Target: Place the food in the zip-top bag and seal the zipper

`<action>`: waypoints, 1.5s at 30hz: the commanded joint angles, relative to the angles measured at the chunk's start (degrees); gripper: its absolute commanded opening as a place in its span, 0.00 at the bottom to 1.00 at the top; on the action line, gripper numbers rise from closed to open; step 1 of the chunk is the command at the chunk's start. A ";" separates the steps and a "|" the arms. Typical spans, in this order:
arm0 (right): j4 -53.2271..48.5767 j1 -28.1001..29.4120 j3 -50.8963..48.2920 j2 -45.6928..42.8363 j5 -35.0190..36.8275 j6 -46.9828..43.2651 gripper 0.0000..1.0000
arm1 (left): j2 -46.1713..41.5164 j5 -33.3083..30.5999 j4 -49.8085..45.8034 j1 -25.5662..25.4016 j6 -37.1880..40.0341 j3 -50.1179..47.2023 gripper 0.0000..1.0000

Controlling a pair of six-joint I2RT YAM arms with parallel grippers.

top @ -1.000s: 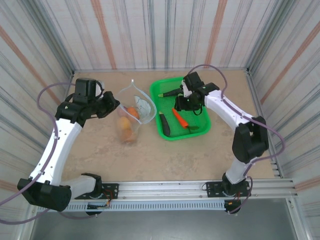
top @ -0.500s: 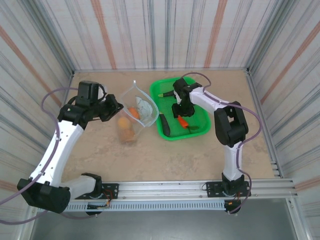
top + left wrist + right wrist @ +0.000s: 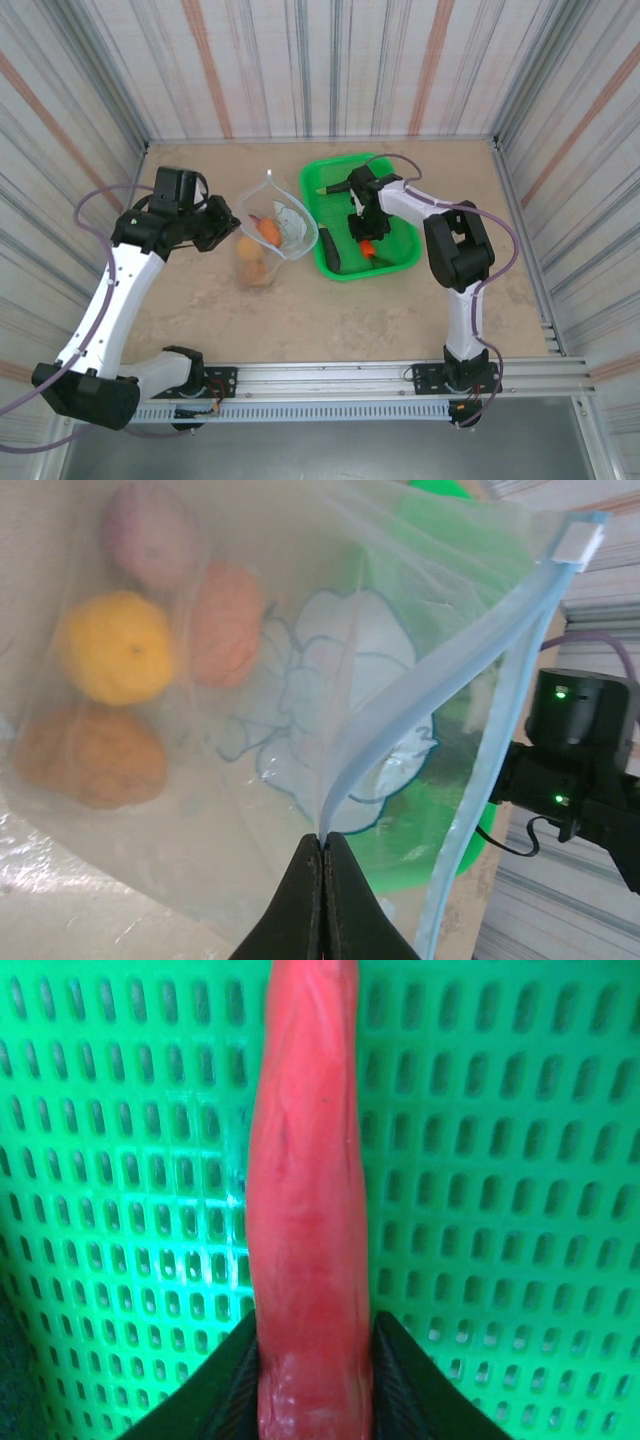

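Zip-top bag [image 3: 300, 680] pinched at its mouth by the left claw [image 3: 323, 858]; carrot [image 3: 305, 1160] clamped by the right claw [image 3: 314, 1380] in the green basket [image 3: 500, 1160].

The left claw is seen closed, its two fingers pressed together on the pale blue zipper [image 3: 430, 695], which runs up and away from the fingertips with the bag's mouth gaping beside it. Through the clear wall ahead of that claw, a yellow fruit [image 3: 115, 645], a brown potato [image 3: 90, 758], a pink-orange piece [image 3: 228, 620] and a purple onion [image 3: 150, 530] are seen inside the bag. The carrot's body is held between the right claw's fingers, and its thinner end is stretched straight out ahead over the basket floor. From above, a dark cucumber [image 3: 331, 250] is seen lying just beside the right claw [image 3: 362, 232], on the side toward the bag.
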 commanded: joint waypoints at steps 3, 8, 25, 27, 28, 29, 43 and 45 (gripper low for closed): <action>6.17 -1.58 -3.62 -6.30 -1.42 3.60 0.25 | -0.78 -2.38 -3.97 -0.25 -1.32 2.00 0.00; 8.28 -1.53 -4.81 -12.12 -2.65 5.38 0.24 | -0.07 -0.78 -3.43 -0.24 -2.15 1.15 0.00; 25.01 7.60 -4.98 -36.86 -5.52 9.40 0.26 | 1.43 1.08 -3.58 -0.28 -4.31 1.95 0.00; 28.34 9.43 -5.56 -38.19 -5.64 9.54 0.26 | 1.64 0.97 -3.99 -0.29 -4.31 2.85 0.00; 30.16 10.54 -6.03 -38.62 -5.06 9.46 0.25 | 1.75 0.97 -4.07 -0.28 -4.21 3.15 0.00; 32.69 11.86 -6.85 -38.88 -4.69 9.21 0.24 | 1.78 0.81 -4.25 -0.28 -4.13 3.61 0.00; 69.09 21.20 -16.15 -28.16 -14.01 5.37 0.22 | 4.33 0.98 -6.37 0.35 -3.55 8.50 0.00; 72.43 21.84 -17.30 -26.15 -13.82 5.75 0.21 | 4.33 1.05 -6.51 0.35 -3.70 8.83 0.00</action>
